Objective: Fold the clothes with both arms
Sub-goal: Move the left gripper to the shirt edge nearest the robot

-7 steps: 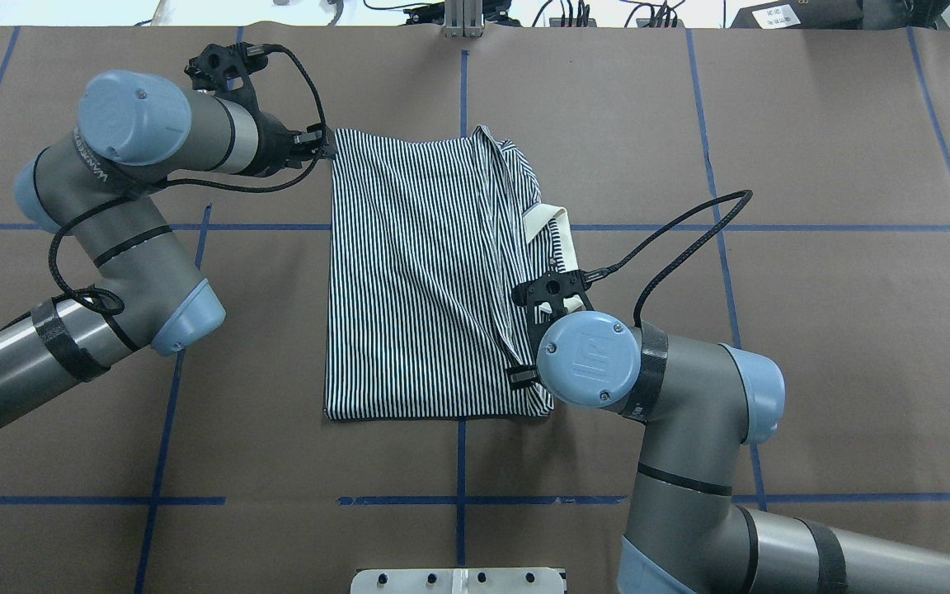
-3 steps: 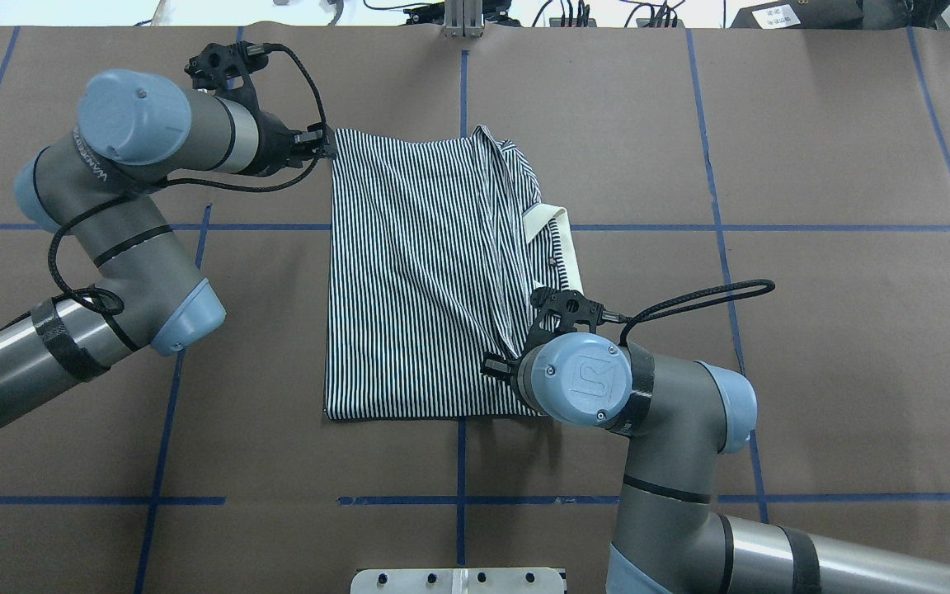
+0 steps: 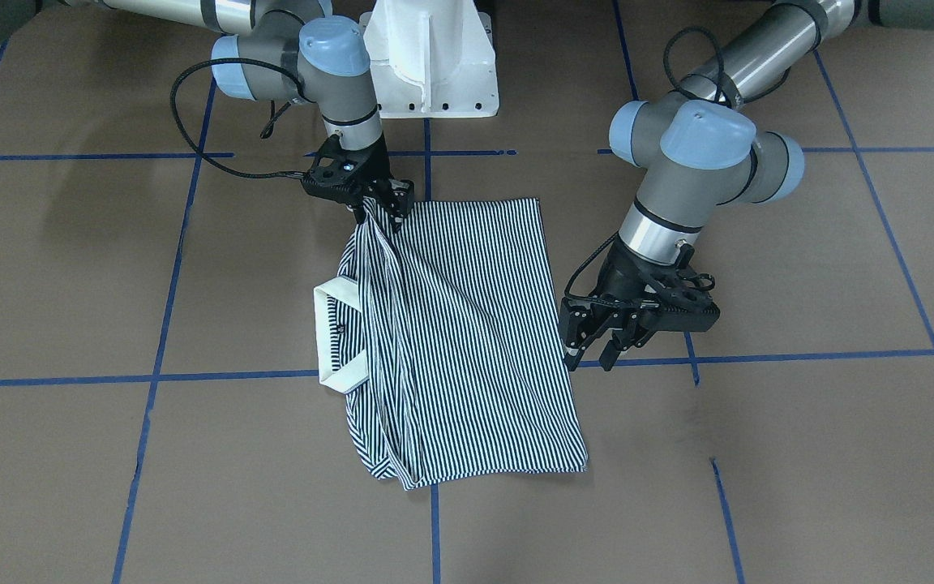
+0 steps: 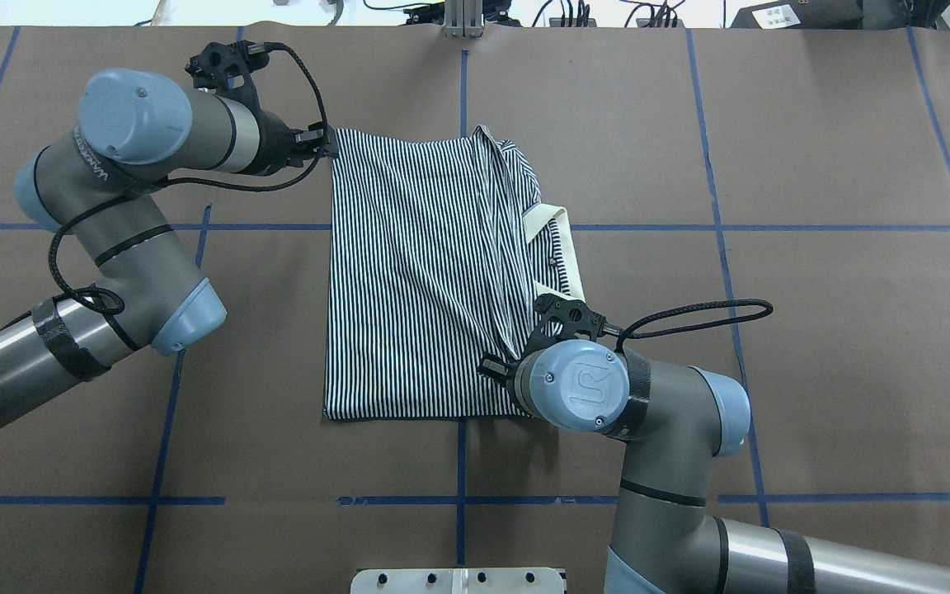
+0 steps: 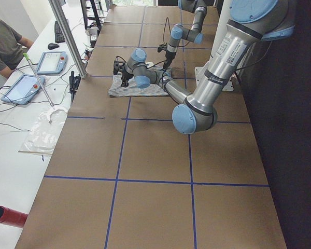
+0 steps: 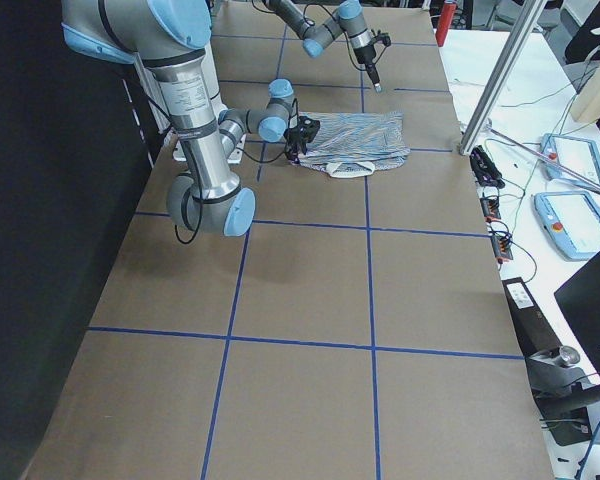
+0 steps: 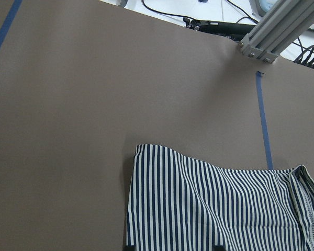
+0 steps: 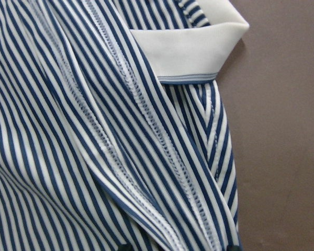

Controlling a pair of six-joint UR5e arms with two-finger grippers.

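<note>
Both grippers are sitting at corners of the polo shirt (image 4: 417, 272), which is lying near the middle of the table (image 4: 813, 346). It is doubled into a rough rectangle, with the cream collar (image 3: 325, 341) poking out on the robot's right side.

Note on the right gripper (image 3: 382, 212): it is bearing down on the shirt's right corner nearest the base. Its wrist view is showing the fingertips well apart, with a ridge of bunched stripe and seam running between them. Jaws wide, nothing clamped yet.

Note on the left gripper (image 3: 589, 357): it is hanging clear above the cloth, over the far left corner by the overhead and wrist views. Jaws wide, empty.

Step in hand (judgement): the right arm is taking hold for the next fold. It is getting set to pinch; the left is staying still.

Next move (judgement): it is calling for the right jaws to be closing on every layer of that ridge. The left should be staying still above its corner. A missed lower layer is the risk I am watching for.
</note>
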